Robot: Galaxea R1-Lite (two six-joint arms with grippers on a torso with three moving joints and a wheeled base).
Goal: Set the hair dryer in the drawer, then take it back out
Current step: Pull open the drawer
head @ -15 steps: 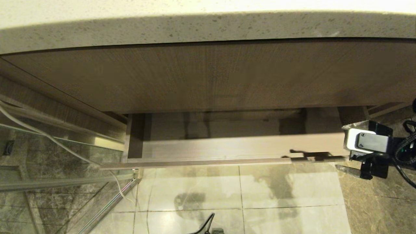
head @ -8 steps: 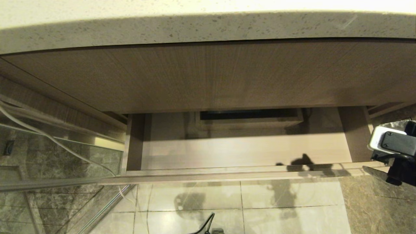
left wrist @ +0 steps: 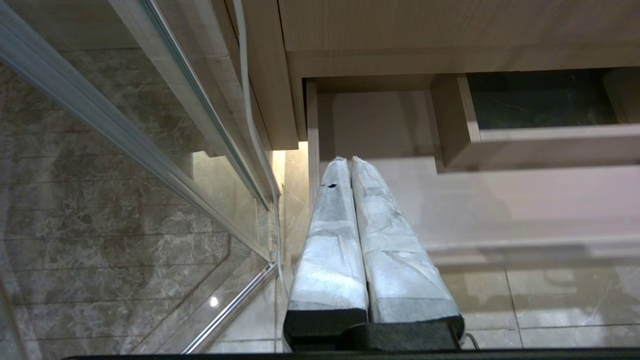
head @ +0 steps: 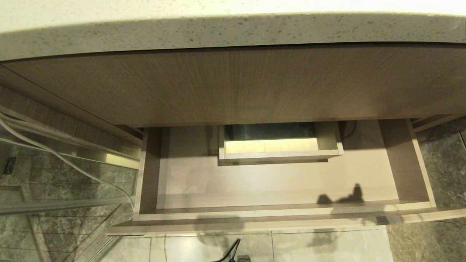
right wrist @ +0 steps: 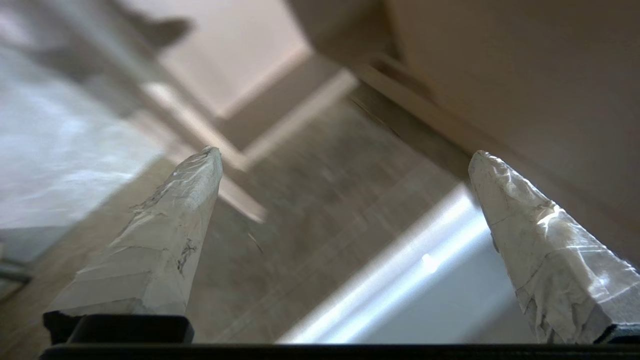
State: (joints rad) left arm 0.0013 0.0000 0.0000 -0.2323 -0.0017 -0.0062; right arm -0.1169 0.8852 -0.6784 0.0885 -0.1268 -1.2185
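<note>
Overhead, speckled stone desk edge runs full width, wood panel under it. Below that the drawer is pulled out, side walls and front lip bounding a wide pale floor, bare room across most of it. Boxed cutout sits mid-back, touching the rear. Floor tiles pale in front, dark marble to both sides; glass panel and a white cord on my left. Hair dryer not seen in any view. My left end effector clenched, wrapped fingers pressed together, hanging near the drawer's left front corner. My right end effector released, fingertips well apart, holding nothing, over dark floor beside the drawer's corner.
</note>
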